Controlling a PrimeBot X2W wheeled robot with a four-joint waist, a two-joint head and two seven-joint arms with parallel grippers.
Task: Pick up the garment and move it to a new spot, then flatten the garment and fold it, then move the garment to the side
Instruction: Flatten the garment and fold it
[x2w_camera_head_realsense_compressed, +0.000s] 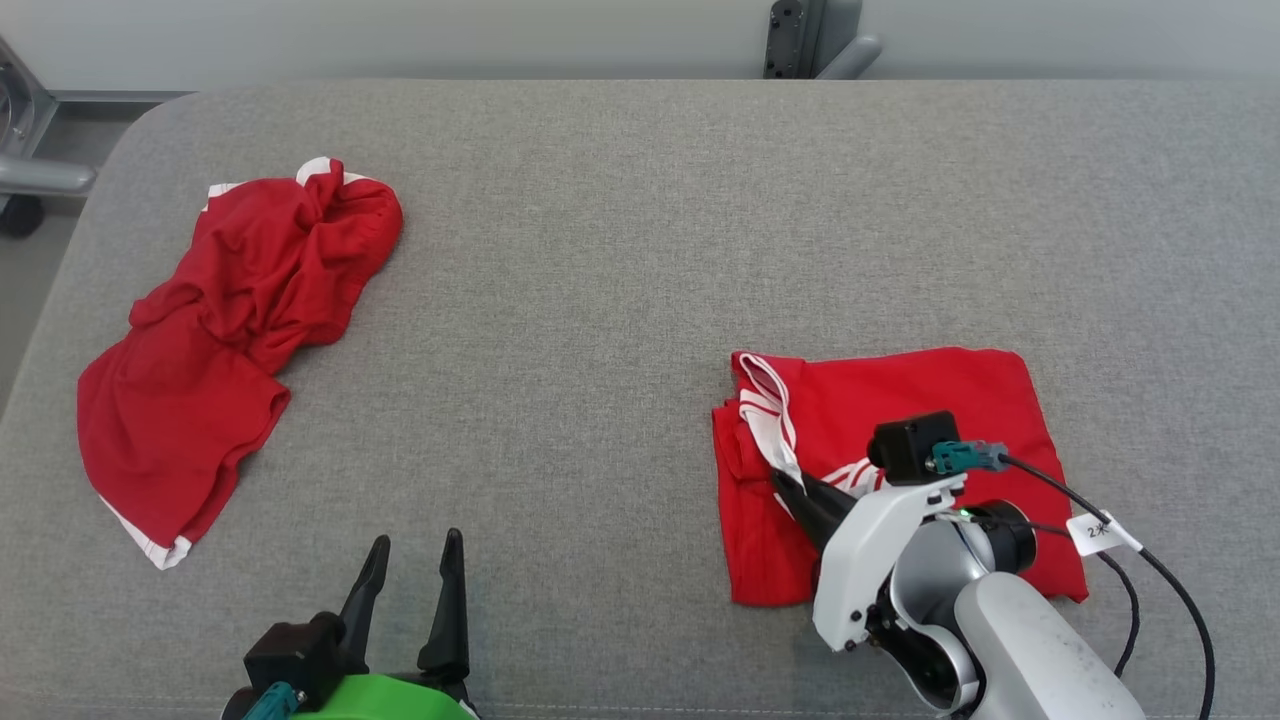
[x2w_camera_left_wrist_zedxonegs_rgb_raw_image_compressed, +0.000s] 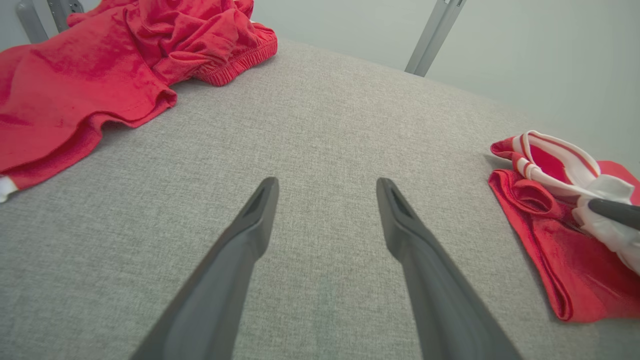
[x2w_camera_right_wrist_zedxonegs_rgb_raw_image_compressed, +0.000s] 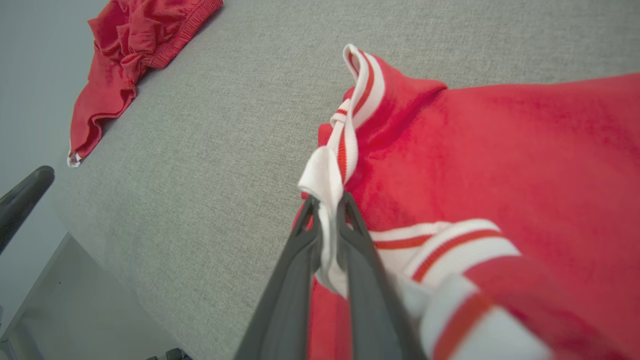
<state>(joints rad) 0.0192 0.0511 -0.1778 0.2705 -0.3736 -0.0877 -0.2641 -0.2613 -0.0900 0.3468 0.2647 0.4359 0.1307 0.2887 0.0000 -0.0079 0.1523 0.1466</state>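
Wide grey bench (x2w_camera_head_realsense_compressed: 620, 250), open through the middle and out toward 1 o'clock; the partly folded red garment (x2w_camera_head_realsense_compressed: 900, 400) sits at 4 o'clock close to the near edge, a crumpled red garment (x2w_camera_head_realsense_compressed: 230, 330) well apart at 9. Fold looks unfinished, so I'd call this the folding step: right jaws pinched shut on the white striped trim (x2w_camera_right_wrist_zedxonegs_rgb_raw_image_compressed: 325, 180), left jaws spread wide, empty, at 7 o'clock. Next wants a low, gentle release of the trim, since one pinched corner could spill the layers open.
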